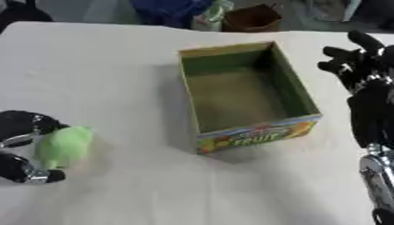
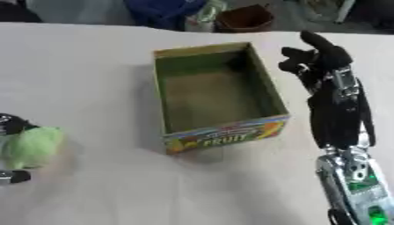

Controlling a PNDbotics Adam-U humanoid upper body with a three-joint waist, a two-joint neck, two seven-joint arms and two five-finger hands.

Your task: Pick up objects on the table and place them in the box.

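A pale green, soft-looking object [image 1: 64, 146] lies at the table's left edge. My left hand [image 1: 21, 145] is curled around it, with one finger above and one below it. An open cardboard box [image 1: 245, 94] with a green inside and a "FRUIT" label stands in the middle of the table, with nothing in it. My right hand [image 2: 323, 61] hovers just right of the box, its fingers slightly bent and pointing left, holding nothing.
The white table [image 1: 100, 70] stretches around the box. Beyond its far edge stand a brown container [image 1: 252, 18] and a blue object [image 1: 169, 9].
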